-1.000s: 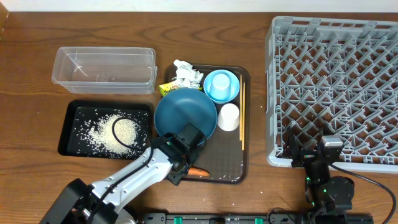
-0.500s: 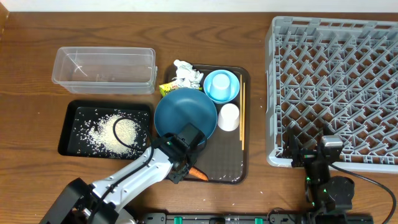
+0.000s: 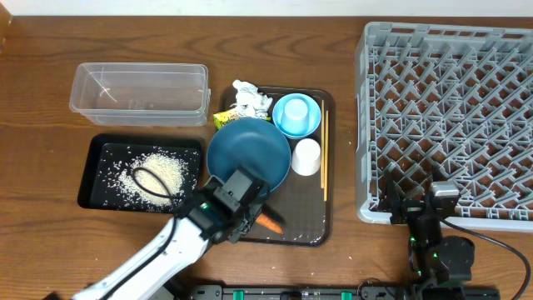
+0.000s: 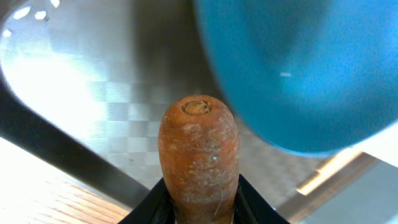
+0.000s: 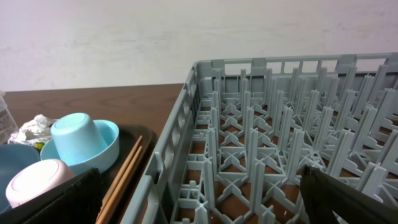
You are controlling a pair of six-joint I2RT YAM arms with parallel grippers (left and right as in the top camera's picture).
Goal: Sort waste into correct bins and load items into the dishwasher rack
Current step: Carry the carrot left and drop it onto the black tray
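carrot [image 4: 199, 155] base hidden in left end effector [image 3: 255, 217] | blue bowl [image 4: 298, 68] cropped

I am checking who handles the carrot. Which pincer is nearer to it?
Left. The left pincer is closed on the carrot, over the brown tray. The right pincer is far off to the side, open, at the near edge of the grey rack.

The pegged grey plastic grid rack [image 5: 261, 124] fills the right. Left of it, thin wooden chopsticks [image 5: 121, 180] lie on a dark tray [image 5: 138, 137], beside a small light-blue cup [image 5: 78, 140] and a small white cup [image 5: 34, 180].
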